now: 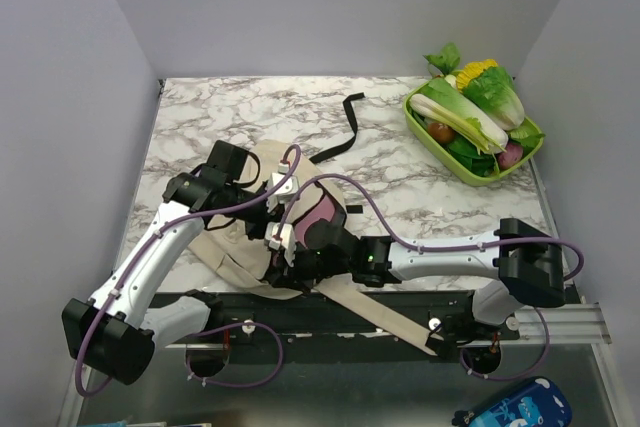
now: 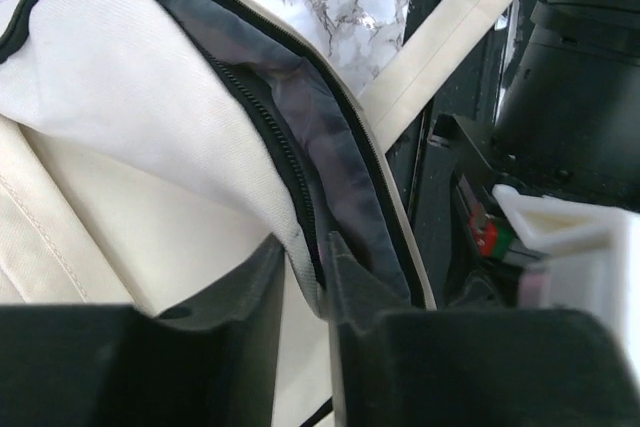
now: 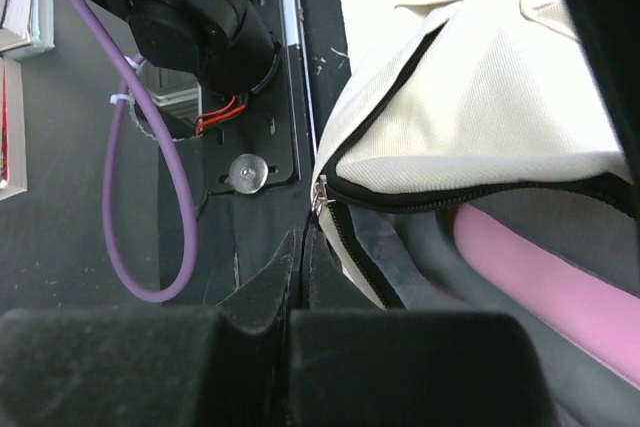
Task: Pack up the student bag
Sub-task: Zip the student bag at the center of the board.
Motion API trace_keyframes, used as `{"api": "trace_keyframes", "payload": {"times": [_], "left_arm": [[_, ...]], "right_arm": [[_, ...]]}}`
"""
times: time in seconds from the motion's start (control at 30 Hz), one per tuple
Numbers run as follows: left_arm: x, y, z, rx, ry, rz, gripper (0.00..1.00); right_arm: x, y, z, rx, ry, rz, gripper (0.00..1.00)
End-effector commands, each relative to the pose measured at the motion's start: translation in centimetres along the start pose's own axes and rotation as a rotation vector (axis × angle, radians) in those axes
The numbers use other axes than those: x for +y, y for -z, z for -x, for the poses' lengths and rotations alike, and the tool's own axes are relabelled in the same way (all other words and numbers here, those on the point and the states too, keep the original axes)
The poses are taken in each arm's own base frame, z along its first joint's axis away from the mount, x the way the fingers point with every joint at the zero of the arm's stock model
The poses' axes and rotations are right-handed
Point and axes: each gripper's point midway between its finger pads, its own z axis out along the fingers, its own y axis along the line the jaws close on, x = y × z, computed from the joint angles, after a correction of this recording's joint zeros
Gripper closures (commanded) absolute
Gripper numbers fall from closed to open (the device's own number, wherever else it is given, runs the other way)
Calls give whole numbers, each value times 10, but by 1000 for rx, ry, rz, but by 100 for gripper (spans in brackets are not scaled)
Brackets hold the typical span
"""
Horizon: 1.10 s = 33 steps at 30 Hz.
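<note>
The student bag [image 1: 225, 247] lies in the middle of the table near its front edge, cream fabric with black trim. Both arms meet over it. In the left wrist view my left gripper [image 2: 305, 247] is slightly open around the cream rim of the bag [image 2: 130, 117] beside the zipper; the dark lining [image 2: 340, 167] gapes open behind. In the right wrist view my right gripper [image 3: 303, 237] is shut just under the metal zipper slider [image 3: 320, 197], and a thin dark pull tab runs from it into the tips. A pink item [image 3: 560, 277] lies inside the bag [image 3: 480, 107].
A green basket [image 1: 425, 127] of vegetables stands at the back right. A loose black strap [image 1: 345, 132] lies on the marble behind the bag. The long beige strap [image 1: 385, 317] trails over the front rail. A blue case [image 1: 515, 409] lies below the table.
</note>
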Motion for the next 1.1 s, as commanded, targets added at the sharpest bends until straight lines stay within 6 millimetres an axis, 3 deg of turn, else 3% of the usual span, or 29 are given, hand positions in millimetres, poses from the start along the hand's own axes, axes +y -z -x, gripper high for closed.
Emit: {"api": "trace_keyframes", "payload": {"times": [0.0, 0.2, 0.37, 0.5, 0.6, 0.93, 1.07], "left_arm": [[-16, 13, -13, 77, -37, -29, 67], [-33, 30, -33, 161, -157, -47, 65], [-39, 38, -39, 185, -209, -29, 59], [-41, 41, -32, 163, -218, -30, 1], [-43, 36, -29, 133, -219, -53, 1], [-41, 4, -68, 171, -205, -137, 3], [-39, -13, -64, 147, -250, -109, 5]], "right_arm": [[-3, 2, -9, 46, -55, -36, 99], [-22, 22, -1, 20, -99, -182, 99], [-33, 33, -14, 41, -151, -272, 99], [-42, 38, -24, 45, -208, -337, 99], [-46, 38, -25, 39, -226, -367, 99], [-56, 49, -21, 16, -251, -439, 99], [-56, 55, -28, 34, -262, -453, 99]]}}
